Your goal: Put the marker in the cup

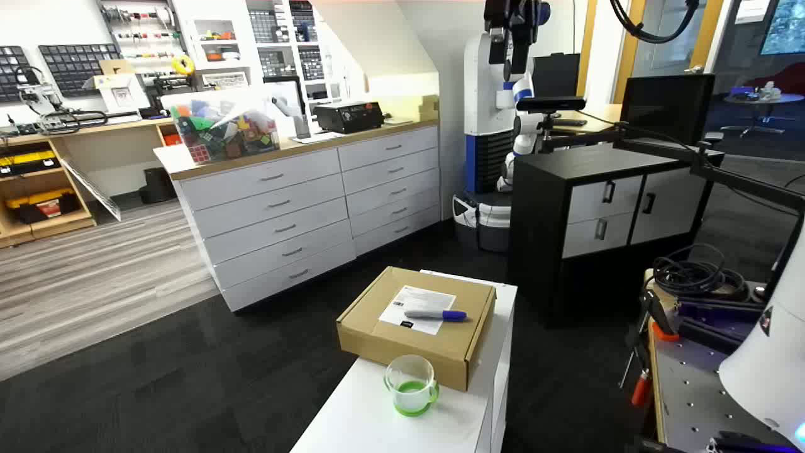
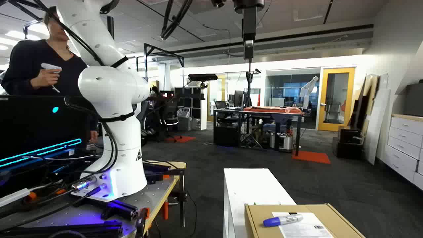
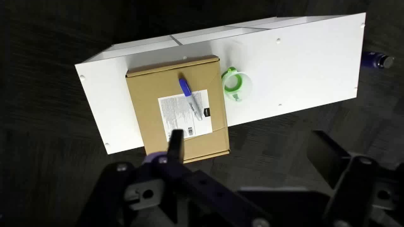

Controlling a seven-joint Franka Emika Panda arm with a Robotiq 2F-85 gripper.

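The marker [image 3: 190, 99], grey with a blue cap, lies on the cardboard box [image 3: 146, 104] just left of centre in the wrist view, its body over the white label [image 3: 176, 118], its cap mostly on bare cardboard towards the top of the frame. The cup [image 3: 237, 85], clear with green parts, stands upright on the white shelf [image 3: 312, 63] just right of the box. Low in the frame, the gripper [image 3: 247, 142] has its jaws spread wide apart. In an exterior view, a person [image 2: 28, 66] is at upper left, partly behind the white arm [image 2: 114, 86].
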